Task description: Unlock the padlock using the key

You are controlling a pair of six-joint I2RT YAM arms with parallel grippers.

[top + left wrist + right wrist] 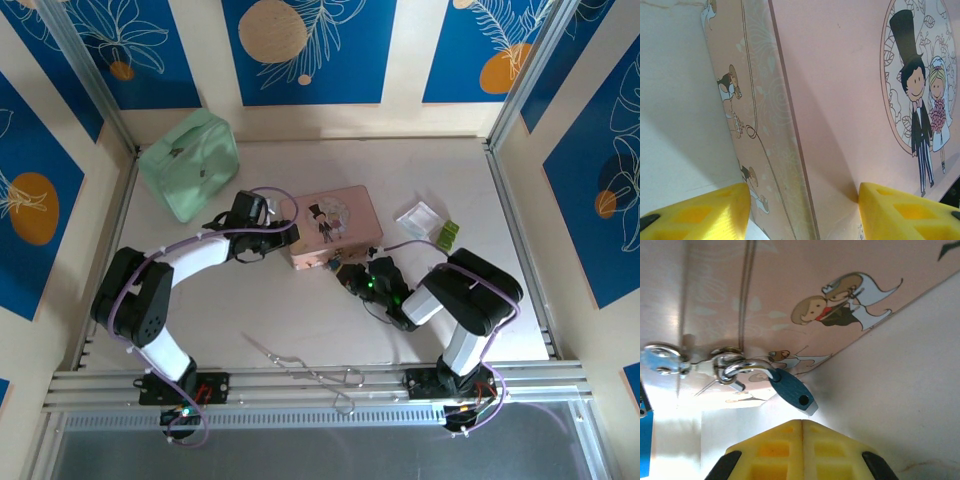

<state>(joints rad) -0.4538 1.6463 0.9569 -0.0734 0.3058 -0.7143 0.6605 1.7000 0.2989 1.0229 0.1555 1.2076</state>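
Two arms are bolted at the near edge of a pale table (pixel 470 190). At the far left a soft green bag (pixel 190 165) is laid on the table. Just to the right of it the left gripper (pixel 272 228) is placed at the left edge of the pink tin (pixel 335 222). Its yellow fingers (pixel 710 212) are spread wide, and a corner of the tin is seen between them. One finger is beside the tin's wall and the other is over the lid. It cannot be told whether the tin is touched by them. Near the front rail, between the two arms, a long thin wire tool (pixel 300 362) is laid flat.

A bride and a groom are drawn on the tin's lid. The padlock (pixel 790 389) is hung on the silver catch (pixel 725 365) on the front wall of the tin. Its bent metal loop is passed through the catch. In the right wrist view its blue part is tipped down to the right.

The right gripper (pixel 802 424) is held just in front of the padlock. Its fingers are pressed together, and nothing is seen between them. The blue part is very near the fingertips, but it cannot be told whether it is touched. Farther right, a small clear packet (pixel 420 216) and a little green thing (pixel 447 235) are laid side by side on the table.
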